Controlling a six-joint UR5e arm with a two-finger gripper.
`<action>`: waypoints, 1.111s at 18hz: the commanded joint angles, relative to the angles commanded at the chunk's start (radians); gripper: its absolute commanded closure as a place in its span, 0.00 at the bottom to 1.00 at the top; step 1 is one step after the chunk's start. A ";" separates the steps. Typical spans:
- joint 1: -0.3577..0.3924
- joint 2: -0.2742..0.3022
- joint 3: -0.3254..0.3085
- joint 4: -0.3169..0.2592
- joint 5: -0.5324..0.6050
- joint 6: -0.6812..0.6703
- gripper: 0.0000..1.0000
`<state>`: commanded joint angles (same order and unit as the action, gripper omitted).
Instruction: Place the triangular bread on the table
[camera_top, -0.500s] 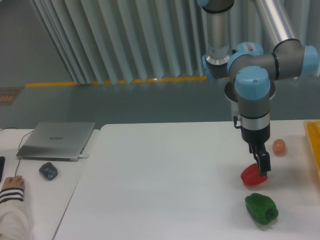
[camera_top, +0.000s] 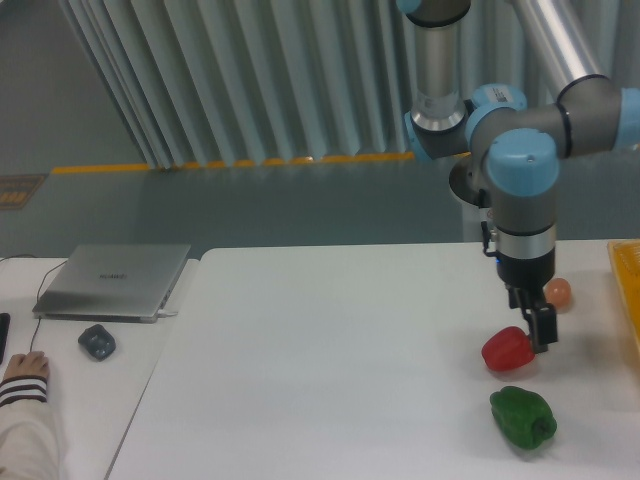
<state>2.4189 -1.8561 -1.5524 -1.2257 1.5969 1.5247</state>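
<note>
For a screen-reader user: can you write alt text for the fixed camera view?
A robot arm's gripper hangs beside a red pepper on a white table, with a green pepper and small orange ball nearby. No bread is visible.

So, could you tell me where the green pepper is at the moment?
The green pepper lies on the white table near its front right, just in front of the red pepper and the gripper.

Lab: robot arm (camera_top: 520, 170), laptop (camera_top: 112, 282).
</note>
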 joint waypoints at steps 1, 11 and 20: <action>0.018 0.002 0.000 0.000 0.000 0.015 0.00; 0.187 0.023 -0.049 -0.005 0.001 0.385 0.00; 0.309 0.028 -0.084 0.009 0.003 0.638 0.00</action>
<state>2.7274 -1.8284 -1.6368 -1.2165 1.5999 2.1626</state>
